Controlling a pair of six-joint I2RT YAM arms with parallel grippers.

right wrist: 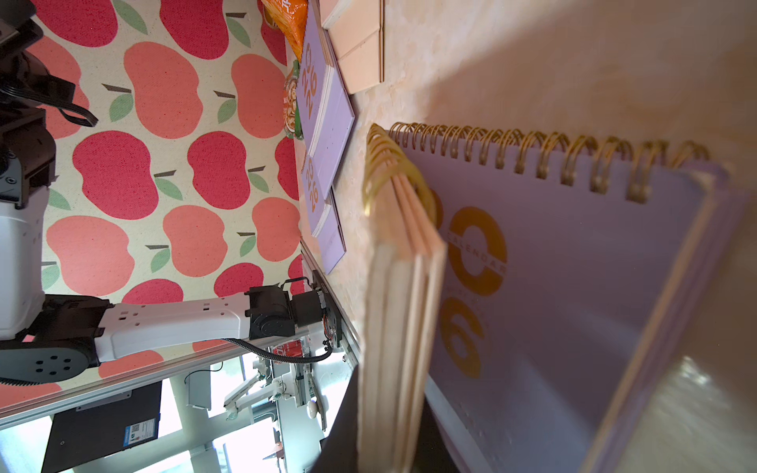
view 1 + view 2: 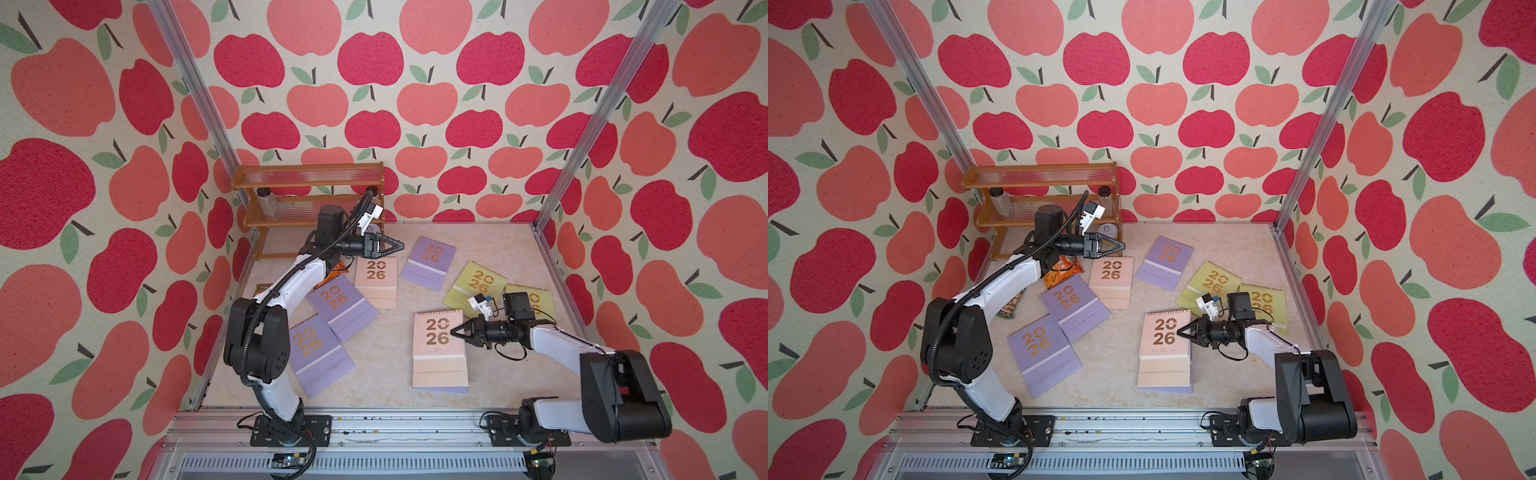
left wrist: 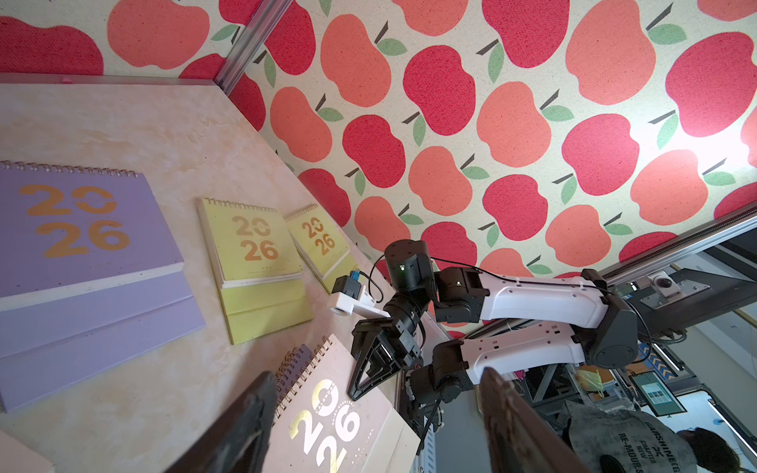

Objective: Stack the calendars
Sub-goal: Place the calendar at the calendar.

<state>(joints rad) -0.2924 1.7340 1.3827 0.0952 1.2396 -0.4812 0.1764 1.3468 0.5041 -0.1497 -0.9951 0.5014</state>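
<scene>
pinching pink calendar (image 2: 438, 353), right gripper (image 2: 453, 332)

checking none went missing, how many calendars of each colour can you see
lilac calendars: 4, one beneath the front pink calendar
pink calendars: 2, counting the front one
yellow-green calendars: 2
total: 8 in view

top views overhead, looking down; wrists near calendars (image 1: 573, 266)
</scene>
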